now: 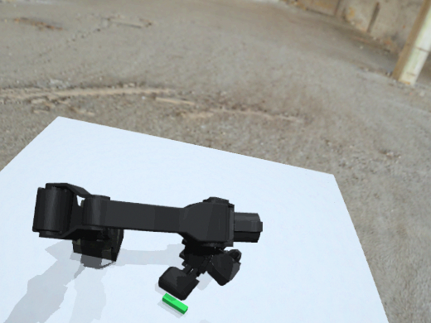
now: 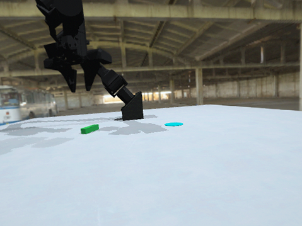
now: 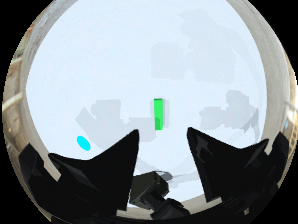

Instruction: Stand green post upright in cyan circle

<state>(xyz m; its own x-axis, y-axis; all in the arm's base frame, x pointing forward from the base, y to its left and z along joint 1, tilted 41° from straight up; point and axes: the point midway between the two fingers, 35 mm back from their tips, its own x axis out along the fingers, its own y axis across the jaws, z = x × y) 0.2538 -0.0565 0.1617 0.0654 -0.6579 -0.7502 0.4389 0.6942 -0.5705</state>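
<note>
The green post (image 1: pixel 175 303) (image 2: pixel 89 129) (image 3: pixel 158 114) lies on its side on the white table. The cyan circle (image 2: pixel 174 124) (image 3: pixel 83 143) is flat on the table, to the right of the post in the exterior view and at the lower left in the wrist view. In the top view the circle is not visible; the arm covers that area. My gripper (image 2: pixel 80 91) (image 3: pixel 164 132) is open and empty, pointing down high above the table. In the wrist view the post lies ahead of the gap between the fingertips, its long side running along the view's vertical.
The white table (image 1: pixel 290 199) (image 2: pixel 172 180) carries the arm's black base (image 2: pixel 133 109) (image 3: pixel 149 189), which stands behind the post and circle in the exterior view. The arm's shadows fall around the post. The table's far edge shows in the top view.
</note>
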